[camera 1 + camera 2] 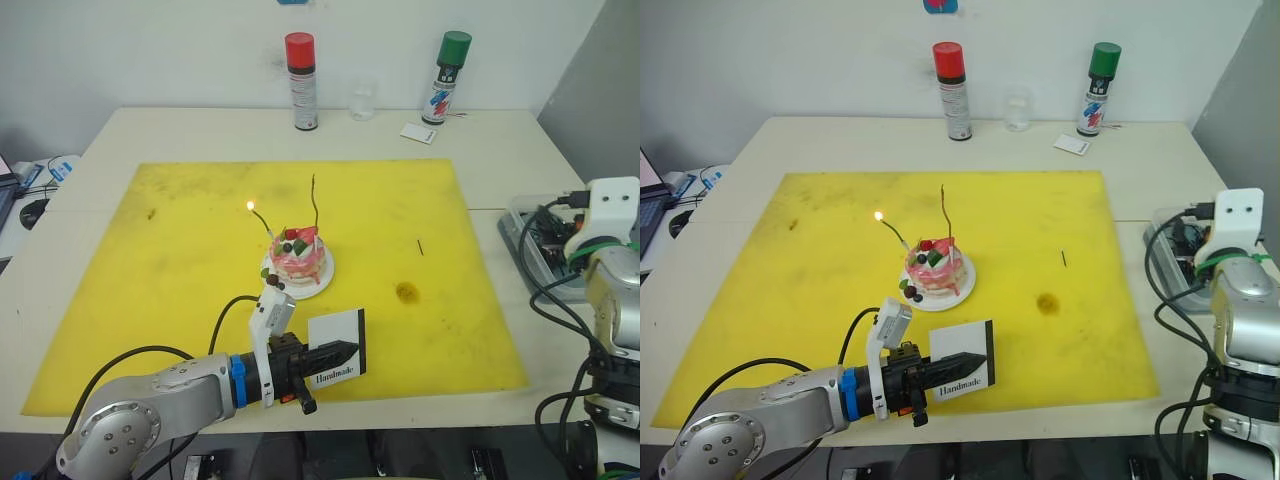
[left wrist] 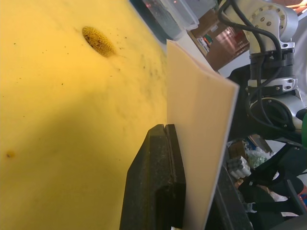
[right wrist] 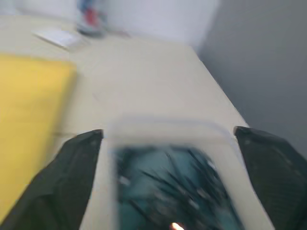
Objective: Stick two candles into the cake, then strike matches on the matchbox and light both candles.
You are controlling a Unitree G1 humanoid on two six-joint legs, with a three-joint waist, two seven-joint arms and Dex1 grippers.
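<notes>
Matchbox (image 1: 337, 348) pinched upright in left gripper (image 1: 340, 352); right gripper (image 3: 168, 182) spread over container (image 3: 168, 191). Risk: one candle (image 1: 315, 203) unlit, loose match (image 1: 420, 247) far.

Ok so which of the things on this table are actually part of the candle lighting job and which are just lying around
Part of the job:
- cake on its small white plate
- lit candle, flame at its tip
- unlit candle
- matchbox, held by the left gripper
- match lying on the mat
- plastic container, under the right gripper

Just lying about:
- red-capped spray can
- green-capped spray can
- clear cup
- white card
</notes>
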